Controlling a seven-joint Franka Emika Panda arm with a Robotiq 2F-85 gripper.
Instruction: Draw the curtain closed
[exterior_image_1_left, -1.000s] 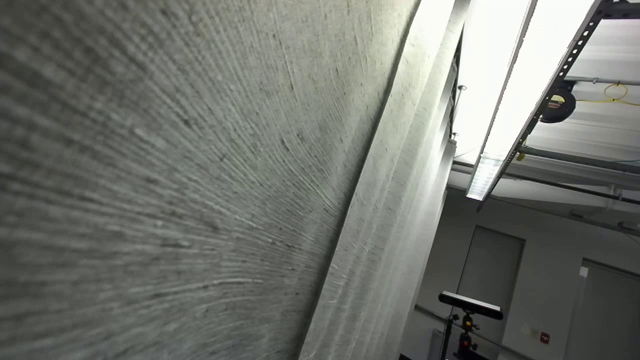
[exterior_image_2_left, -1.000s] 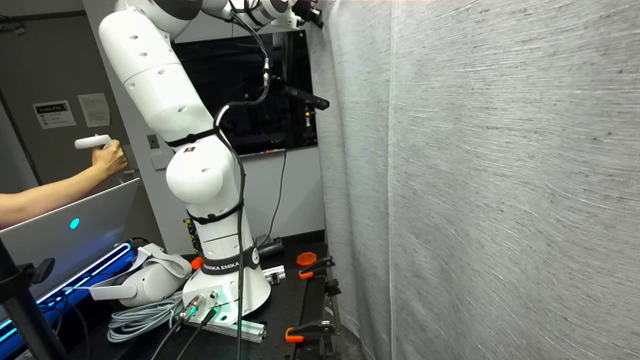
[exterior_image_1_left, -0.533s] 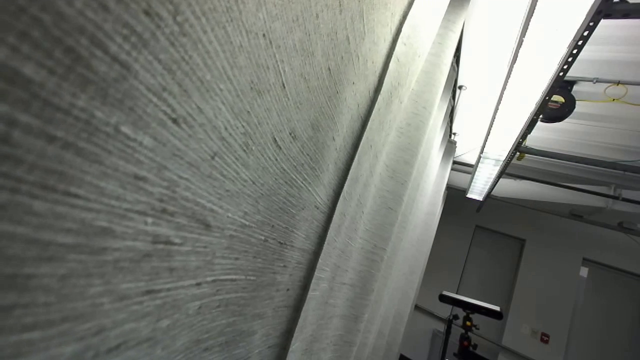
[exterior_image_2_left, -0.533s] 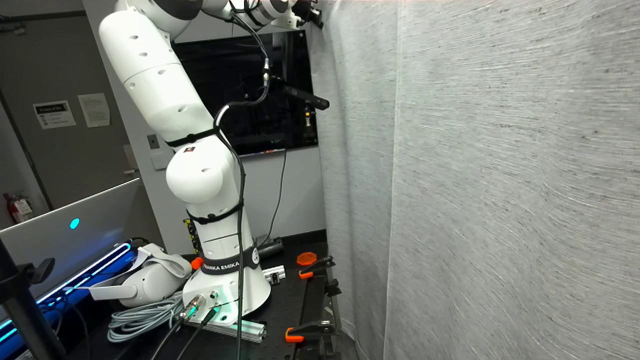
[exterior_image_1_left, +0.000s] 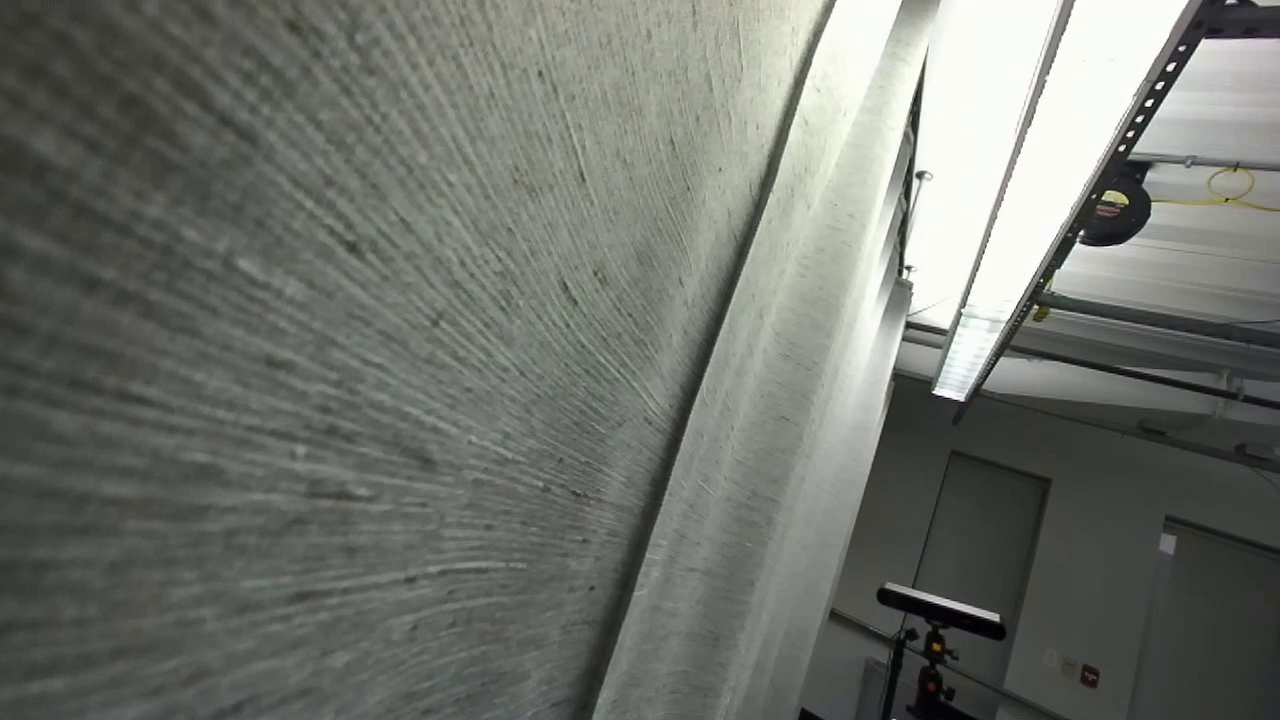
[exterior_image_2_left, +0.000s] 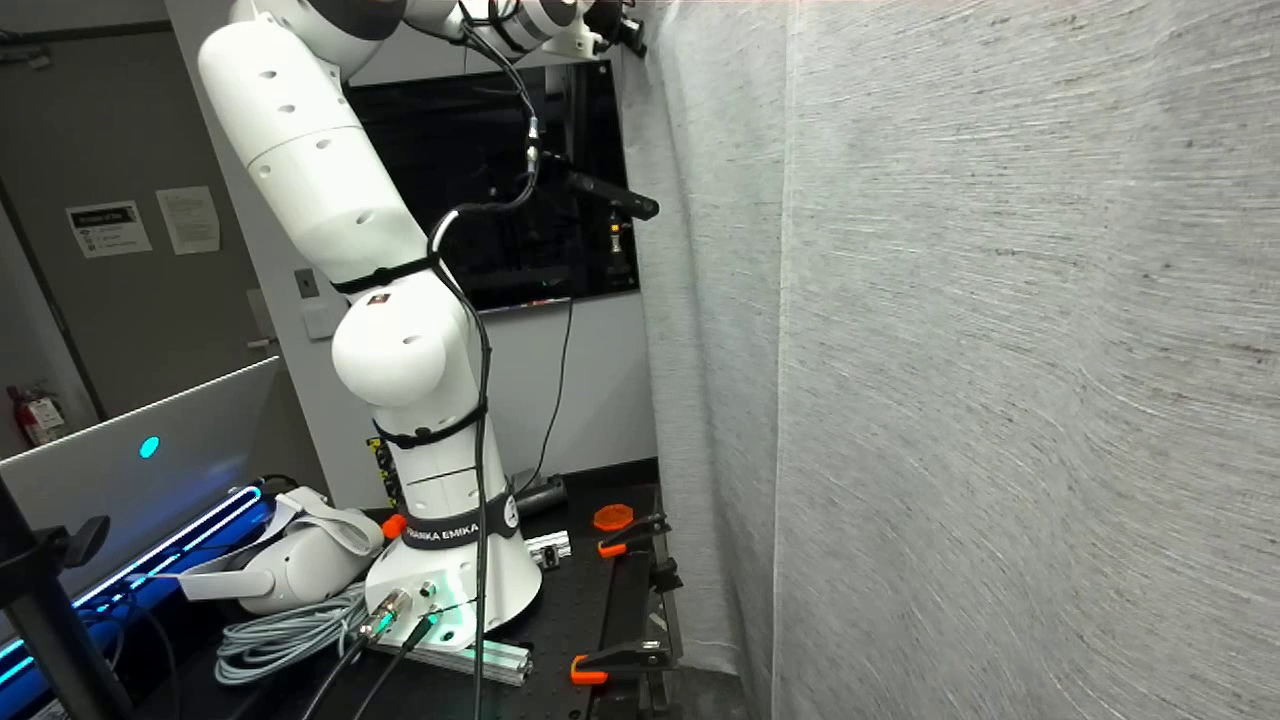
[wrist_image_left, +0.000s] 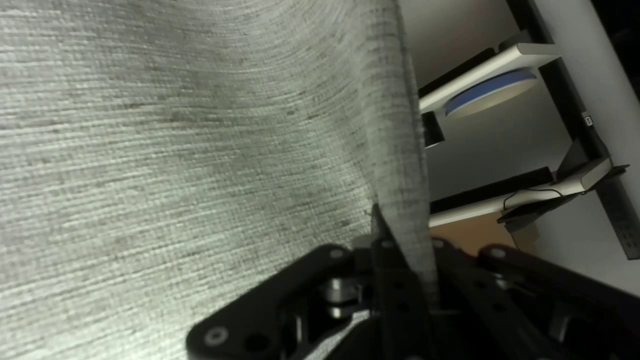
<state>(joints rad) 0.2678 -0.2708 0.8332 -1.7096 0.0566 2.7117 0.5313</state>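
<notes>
The edge of the pale grey curtain (wrist_image_left: 210, 165) is pinched in the black gripper (wrist_image_left: 412, 250), and two white shelves (wrist_image_left: 527, 56) are seen beyond the curtain.

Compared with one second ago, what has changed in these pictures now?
In an exterior view, the hand with the white controller has gone, leaving the fire extinguisher visible. The curtain has swayed, its lower left edge slightly rightward in that picture. The robot arm and laptop stayed put; whether the grip changed cannot be told.

Black straps (exterior_image_2_left: 385, 277) ring the rounded white arm (exterior_image_2_left: 395, 345).
</notes>
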